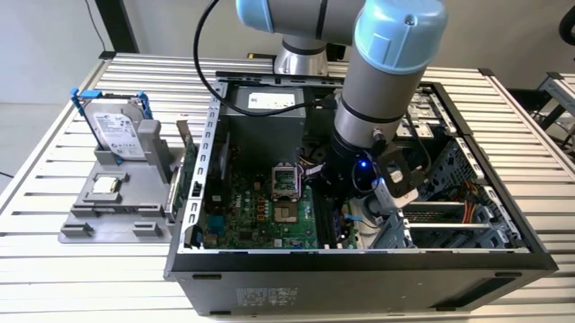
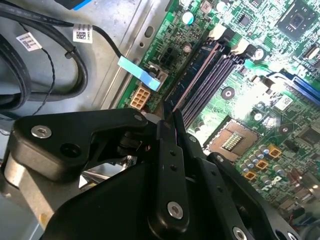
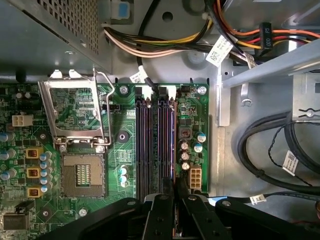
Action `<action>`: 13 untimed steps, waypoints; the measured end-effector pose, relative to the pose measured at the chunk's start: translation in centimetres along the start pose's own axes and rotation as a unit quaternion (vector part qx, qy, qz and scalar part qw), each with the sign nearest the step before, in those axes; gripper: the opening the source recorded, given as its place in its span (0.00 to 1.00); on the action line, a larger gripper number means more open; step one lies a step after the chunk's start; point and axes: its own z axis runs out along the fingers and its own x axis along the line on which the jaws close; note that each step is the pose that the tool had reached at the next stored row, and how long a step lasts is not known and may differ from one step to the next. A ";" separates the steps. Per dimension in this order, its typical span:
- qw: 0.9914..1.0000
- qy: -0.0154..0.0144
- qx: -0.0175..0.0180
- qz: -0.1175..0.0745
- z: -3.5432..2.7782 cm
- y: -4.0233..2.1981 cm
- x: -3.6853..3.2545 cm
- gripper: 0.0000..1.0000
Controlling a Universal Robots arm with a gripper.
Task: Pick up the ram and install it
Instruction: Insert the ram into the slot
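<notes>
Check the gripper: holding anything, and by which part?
The gripper is shut on the ram, gripping its top edge near one end, the stick standing on edge over the slots.

An open computer case (image 1: 359,259) lies on a slatted table (image 1: 54,202), the motherboard (image 1: 260,208) inside it. A hard drive (image 1: 117,131) stands in a holder (image 1: 112,208) beside the case, on the exterior view's left. The gripper (image 3: 172,197) hangs over the memory slots (image 3: 155,140), beside the processor socket (image 3: 82,172).

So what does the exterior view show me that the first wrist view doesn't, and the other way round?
The exterior view takes in the robot arm, the whole computer case on the slatted table, and a hard drive standing in a grey holder beside it. The first wrist view gives the memory slots close up, coloured cables and the gripper at the slots' end. Both show the green motherboard and its open processor socket.
</notes>
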 end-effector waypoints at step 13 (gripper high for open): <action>1.000 0.010 0.008 0.000 0.78 0.01 -0.05 0.00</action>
